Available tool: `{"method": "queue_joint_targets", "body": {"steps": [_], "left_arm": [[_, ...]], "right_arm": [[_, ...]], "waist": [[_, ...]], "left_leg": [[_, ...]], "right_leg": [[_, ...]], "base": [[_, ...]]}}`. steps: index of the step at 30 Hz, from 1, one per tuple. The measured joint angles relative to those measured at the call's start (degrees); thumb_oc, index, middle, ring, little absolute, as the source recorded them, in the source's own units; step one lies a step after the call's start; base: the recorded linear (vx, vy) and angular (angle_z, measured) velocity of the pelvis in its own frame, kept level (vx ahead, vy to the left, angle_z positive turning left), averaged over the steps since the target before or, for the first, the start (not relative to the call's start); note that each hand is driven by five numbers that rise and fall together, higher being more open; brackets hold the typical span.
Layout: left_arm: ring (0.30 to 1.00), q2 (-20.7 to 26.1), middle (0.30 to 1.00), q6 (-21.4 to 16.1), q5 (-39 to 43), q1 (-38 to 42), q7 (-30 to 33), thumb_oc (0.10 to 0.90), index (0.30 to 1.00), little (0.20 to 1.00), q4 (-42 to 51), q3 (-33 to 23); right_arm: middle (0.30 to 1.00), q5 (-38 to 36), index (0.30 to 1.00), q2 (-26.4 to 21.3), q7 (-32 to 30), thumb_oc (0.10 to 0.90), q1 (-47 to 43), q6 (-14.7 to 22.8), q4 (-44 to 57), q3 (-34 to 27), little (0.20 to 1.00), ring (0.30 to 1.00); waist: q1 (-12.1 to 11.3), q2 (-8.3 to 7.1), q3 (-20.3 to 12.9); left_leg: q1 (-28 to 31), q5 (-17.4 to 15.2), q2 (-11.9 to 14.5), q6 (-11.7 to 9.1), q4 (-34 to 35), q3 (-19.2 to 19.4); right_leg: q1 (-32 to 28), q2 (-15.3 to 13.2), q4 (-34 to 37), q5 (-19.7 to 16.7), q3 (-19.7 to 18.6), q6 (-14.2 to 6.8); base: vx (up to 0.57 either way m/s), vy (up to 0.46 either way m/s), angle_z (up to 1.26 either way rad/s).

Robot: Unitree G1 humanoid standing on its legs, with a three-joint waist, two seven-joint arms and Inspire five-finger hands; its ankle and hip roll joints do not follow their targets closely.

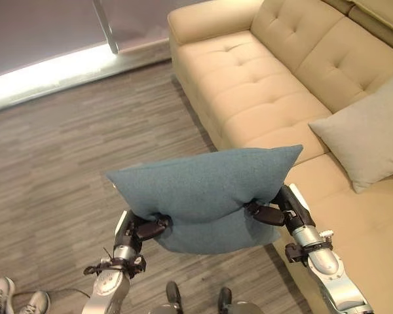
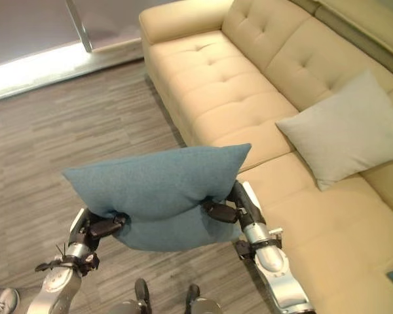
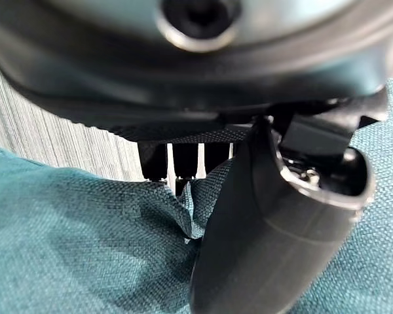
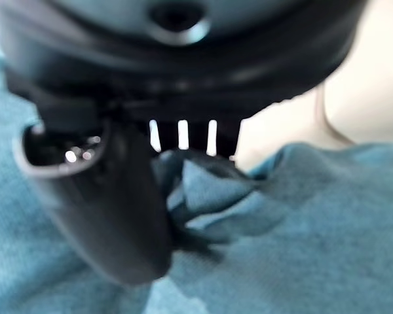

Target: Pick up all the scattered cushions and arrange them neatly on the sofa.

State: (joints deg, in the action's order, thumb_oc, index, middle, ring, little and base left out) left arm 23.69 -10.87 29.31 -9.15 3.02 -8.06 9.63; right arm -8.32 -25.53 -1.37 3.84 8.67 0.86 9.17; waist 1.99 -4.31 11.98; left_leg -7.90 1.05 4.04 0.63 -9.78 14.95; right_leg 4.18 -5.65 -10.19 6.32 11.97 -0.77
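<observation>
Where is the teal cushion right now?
The teal cushion is held off the wooden floor between the left hand and right hand, each pinching an end, just in front of the beige sofa where a grey cushion rests.

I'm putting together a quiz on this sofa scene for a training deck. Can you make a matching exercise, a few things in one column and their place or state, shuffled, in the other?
Things:
1. teal cushion
2. grey cushion
3. left robot hand
4. sofa

Place or state:
A. leans against the sofa's backrest, on the seat
B. cream, tufted, to the robot's right
C. held in the air between both hands
D. pinches the teal cushion's left side

The right robot hand pinches the other side.

Pairs: 1-C, 2-A, 3-D, 4-B
</observation>
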Motion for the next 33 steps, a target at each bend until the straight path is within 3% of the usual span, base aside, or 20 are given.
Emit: {"method": "queue_joint_targets", "body": {"steps": [1, 2, 3, 5, 6, 7, 10, 14, 17, 20, 21, 23, 25, 26, 28, 29, 31, 33], "left_arm": [[0.3, 0.44, 0.3, 0.01, 0.0, -0.02, 0.0, 0.4, 0.3, 0.3, -0.04, -0.74], [0.3, 0.39, 0.3, -0.01, 0.0, -0.09, 0.0, 0.4, 0.3, 0.3, -0.09, -1.25], [0.3, 0.24, 0.3, -0.01, 0.0, -0.14, 0.0, 0.4, 0.3, 0.3, -0.04, -1.22], [0.3, 0.85, 0.3, -0.01, -0.05, 1.17, 0.01, 0.4, 0.3, 0.3, -0.36, -1.63], [0.3, 0.67, 0.3, 0.02, -0.17, 1.2, 0.01, 0.4, 0.3, 0.3, -0.64, -1.59], [0.3, 0.69, 0.3, 0.05, -0.27, 1.04, -0.01, 0.4, 0.3, 0.3, -0.67, -1.33], [0.3, 1.43, 0.3, 0.05, -0.35, 0.57, 0.0, 0.4, 0.3, 0.3, -0.67, -1.4], [0.3, 1.06, 0.3, 0.09, -0.34, 0.59, 0.05, 0.4, 0.3, 0.3, -1.04, -1.49], [0.3, 0.46, 0.3, 0.15, -1.34, 0.7, 0.04, 0.4, 0.3, 0.3, -1.43, -1.33], [0.3, -0.97, 0.3, 0.23, -1.81, 0.57, 0.02, 0.4, 0.3, 0.3, -2.23, -0.15], [0.3, -1.46, 0.3, 0.26, -2.49, 0.39, -0.05, 0.4, 0.3, 0.3, -2.23, 0.41], [0.3, -2.99, 0.3, 0.69, -2.53, -0.31, -0.05, 0.4, 0.3, 0.3, -2.14, 0.96], [0.3, -2.84, 0.3, 0.89, -2.61, 0.16, -0.22, 0.4, 0.3, 0.3, -2.1, 1.03], [0.3, -2.88, 0.3, 1.19, -2.65, 0.38, -0.35, 0.4, 0.3, 0.3, -2.11, 1.15], [0.3, -3.04, 0.3, 1.23, -2.56, 0.45, -0.8, 0.4, 0.3, 0.3, -2.07, 1.43], [0.3, -3.29, 0.3, 1.1, -2.42, 0.88, -0.89, 0.4, 0.3, 0.3, -1.96, 1.3], [0.3, -3.25, 0.3, 1.09, -2.45, 2.15, -1.04, 0.4, 0.3, 0.3, -1.94, 1.24], [0.3, -3.31, 0.3, 1.03, -2.42, 2.34, -1.06, 0.4, 0.3, 0.3, -1.78, 0.79]], "right_arm": [[0.3, -0.03, 0.3, 0.61, 0.03, 0.4, -0.39, 0.0, 0.04, 0.27, 0.3, 0.3], [0.3, -0.03, 0.3, 0.48, 0.14, 0.4, -1.02, 0.0, 0.07, 0.76, 0.3, 0.3], [0.3, -0.04, 0.3, -0.36, 0.26, 0.4, -1.57, 0.02, 0.16, 0.77, 0.3, 0.3], [0.3, -0.02, 0.3, 0.24, 0.51, 0.4, -2.75, -0.09, 0.05, 0.91, 0.3, 0.3], [0.3, -0.01, 0.3, 0.0, 0.59, 0.4, -2.25, -0.12, -0.01, 0.72, 0.3, 0.3], [0.3, 0.0, 0.3, -0.03, 0.62, 0.4, -1.33, -0.14, 0.05, 0.67, 0.3, 0.3], [0.3, -0.01, 0.3, -0.1, 1.34, 0.4, 0.07, -0.15, 0.5, 1.0, 0.3, 0.3], [0.3, -0.02, 0.3, -0.57, 2.13, 0.4, 0.12, -0.18, 1.11, 1.11, 0.3, 0.3], [0.3, -0.06, 0.3, -0.77, 2.22, 0.4, 0.68, -0.25, 1.09, 0.67, 0.3, 0.3], [0.3, -0.37, 0.3, -0.77, 2.22, 0.4, 2.72, -0.23, 1.11, -0.83, 0.3, 0.3], [0.3, -0.69, 0.3, -1.1, 2.23, 0.4, 3.28, -0.23, 0.73, -1.27, 0.3, 0.3], [0.3, -0.79, 0.3, -1.74, 2.14, 0.4, 3.74, -0.61, -0.48, -1.65, 0.3, 0.3], [0.3, -0.82, 0.3, -2.7, 2.21, 0.4, 3.5, -0.6, -0.48, -2.31, 0.3, 0.3], [0.3, -0.82, 0.3, -2.83, 2.21, 0.4, 3.48, -0.61, -0.48, -2.5, 0.3, 0.3], [0.3, -0.89, 0.3, -3.21, 2.19, 0.4, 2.82, -0.44, -0.33, -2.97, 0.3, 0.3], [0.3, -0.99, 0.3, -3.4, 2.13, 0.4, 2.01, -0.38, -0.12, -3.34, 0.3, 0.3], [0.3, -1.05, 0.3, -3.16, 1.43, 0.4, 1.64, -0.32, -0.02, -3.55, 0.3, 0.3], [0.3, -1.05, 0.3, -2.97, 0.95, 0.4, 1.28, -0.42, 0.0, -3.37, 0.3, 0.3]], "waist": [[-0.01, -1.18, -0.03], [-0.54, -1.12, -0.1], [-0.92, 0.18, -0.17], [-0.98, 0.04, -0.05], [-0.38, 0.51, 0.31], [0.7, 0.97, 0.48], [0.95, 0.92, 0.48], [1.73, 2.07, 1.28], [3.04, 1.89, 1.48], [4.09, 0.98, 1.08], [4.09, 1.26, 0.71], [5.1, 4.24, -0.95], [5.13, 5.12, -1.45], [5.32, 4.93, -1.41], [5.14, 3.71, -1.71], [4.73, 3.38, -1.61], [5.08, 2.33, -1.24], [4.15, 1.07, -1.33]], "left_leg": [[-1.93, -0.78, -0.38, 0.3, -4.07, -0.07], [-2.31, -2.36, -1.08, 0.05, -2.71, -0.55], [-0.87, -1.18, -0.74, 0.15, 0.7, -0.64], [-0.14, -1.52, -2.89, 1.27, 3.45, 0.41], [1.08, -1.08, -3.86, 2.53, 4.66, -0.49], [1.98, -1.05, -4.24, 2.78, 5.65, -1.89], [3.82, -0.44, -5.15, 2.97, 8.21, -3.1], [4.41, -1.36, -5.78, 4.35, 9.29, -5.48], [6.59, -1.62, -6.34, 3.75, 10.5, -6.61], [11.54, -4.44, -7.89, 1.47, 11.23, -10.0], [12.78, -5.91, -7.4, 0.84, 11.42, -11.04], [14.26, -7.38, -3.6, -1.24, 11.69, -12.94], [14.31, -8.01, -1.09, -3.15, 7.99, -12.91], [13.39, -8.52, -0.44, -4.21, 4.9, -12.47], [8.76, -8.17, 0.51, -7.07, -10.48, -12.44], [2.26, -8.07, 1.46, -8.61, -22.32, -11.58], [-3.84, -8.79, 1.89, -7.34, -26.26, -9.26], [-5.63, -9.31, 1.65, -6.16, -21.62, -7.18]], "right_leg": [[0.02, -0.8, 0.03, -0.2, -0.45, -0.3], [0.81, -0.99, -1.0, -0.22, -1.41, -0.73], [1.34, -0.29, -1.84, 0.06, -1.58, -1.22], [5.86, -2.36, -8.68, 0.78, -2.86, -2.47], [8.38, -2.97, -14.37, 1.56, -5.51, -3.43], [9.05, -2.34, -16.25, 2.95, -7.67, -6.15], [12.13, 0.59, -17.31, 3.45, -10.03, -6.94], [18.65, 3.46, -11.08, 0.67, -9.39, -4.97], [20.62, 3.03, 2.17, -5.19, -8.85, -6.45], [17.53, 0.62, 6.38, -8.44, -8.77, -6.19], [16.75, 0.58, 5.72, -12.21, -8.26, -4.77], [16.44, 3.11, 1.73, -12.68, -5.21, -4.27], [15.0, 5.0, 0.89, -10.53, -3.3, -0.98], [13.79, 5.24, 1.1, -10.39, -2.66, -0.37], [9.69, 5.94, 2.06, -8.71, -2.47, 2.36], [7.77, 6.0, 3.3, -9.37, -2.12, 3.92], [5.33, 6.02, 5.53, -8.13, -2.31, 3.67], [4.48, 6.23, 6.48, -8.76, -2.99, 4.04]], "base": [[0.04, 0.175, -0.23], [0.04, 0.135, -0.39], [0.13, 0.255, -0.44], [0.21, 0.211, -0.2], [0.21, 0.12, 0.28], [0.14, 0.074, 0.47], [0.2, 0.046, 0.38], [0.29, 0.011, 0.25], [0.28, -0.018, 0.3], [0.39, -0.064, 0.56], [0.33, -0.07, 0.46], [0.38, -0.11, 0.54], [0.27, -0.1, 0.39], [0.19, -0.137, 0.28], [0.23, -0.156, 0.11], [0.11, -0.074, -0.08], [0.25, -0.057, 0.07], [0.25, 0.014, -0.22]]}}
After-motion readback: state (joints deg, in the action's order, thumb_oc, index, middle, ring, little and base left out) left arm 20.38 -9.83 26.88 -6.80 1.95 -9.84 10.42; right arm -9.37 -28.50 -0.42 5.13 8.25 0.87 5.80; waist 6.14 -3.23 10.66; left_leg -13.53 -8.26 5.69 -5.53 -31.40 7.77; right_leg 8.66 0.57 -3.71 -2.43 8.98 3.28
